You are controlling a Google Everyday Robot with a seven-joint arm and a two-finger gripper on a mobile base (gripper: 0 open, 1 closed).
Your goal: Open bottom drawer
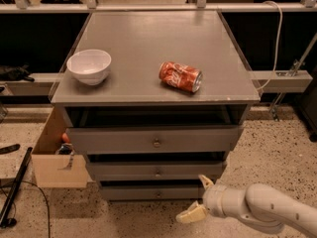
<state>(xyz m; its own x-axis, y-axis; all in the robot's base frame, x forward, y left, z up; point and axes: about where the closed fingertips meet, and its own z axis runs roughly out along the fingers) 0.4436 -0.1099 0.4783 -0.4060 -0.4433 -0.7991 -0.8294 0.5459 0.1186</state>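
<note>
The bottom drawer is the lowest, slimmest grey front of the cabinet, with a tiny round metal knob at its centre. It sits set back under the middle drawer and the tall top drawer. My gripper is open, its cream fingers spread one above the other, in front of the bottom drawer's right end, low near the floor. It holds nothing. The white arm comes in from the lower right.
On the grey cabinet top stand a white bowl and a red soda can lying on its side. A cardboard box stands at the cabinet's left. A black pole lies on the speckled floor.
</note>
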